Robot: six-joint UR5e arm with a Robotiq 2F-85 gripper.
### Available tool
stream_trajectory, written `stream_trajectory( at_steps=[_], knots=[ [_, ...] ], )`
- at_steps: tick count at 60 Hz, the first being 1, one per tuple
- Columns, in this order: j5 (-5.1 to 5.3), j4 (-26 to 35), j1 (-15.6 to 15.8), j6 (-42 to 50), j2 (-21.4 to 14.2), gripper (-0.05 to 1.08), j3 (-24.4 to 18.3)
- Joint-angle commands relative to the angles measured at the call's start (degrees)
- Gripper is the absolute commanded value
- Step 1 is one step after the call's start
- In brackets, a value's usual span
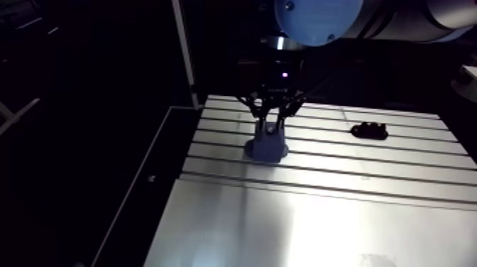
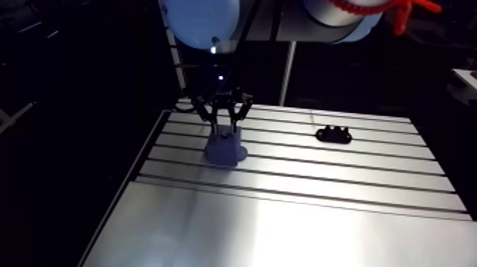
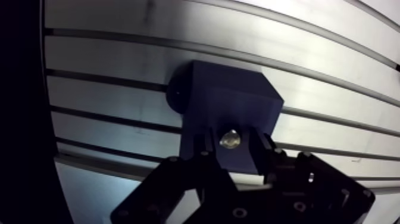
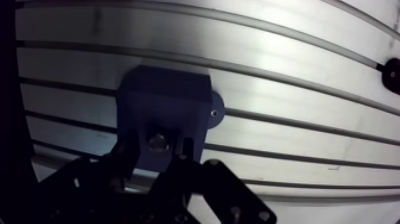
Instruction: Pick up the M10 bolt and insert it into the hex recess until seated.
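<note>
"Where was the M10 bolt (image 3: 230, 139)?"

"Between the jaws, which stood open around it. It was seen end-on, so its long axis pointed down."

"And the hex recess?"

"Hidden. But the blue block (image 3: 229, 89) on the desk (image 3: 107, 104) sat directly beneath the bolt, so the move looked to be straight down."
</note>
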Motion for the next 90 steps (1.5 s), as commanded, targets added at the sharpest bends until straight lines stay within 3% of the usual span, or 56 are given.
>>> stream_trajectory(
  at_steps=[1,90],
  knots=[
    [0.02,0.0,-0.04,0.0,0.0,0.58,0.01],
    [0.12,0.0,0.14,-0.08,0.26,0.68,0.18]
  ],
)
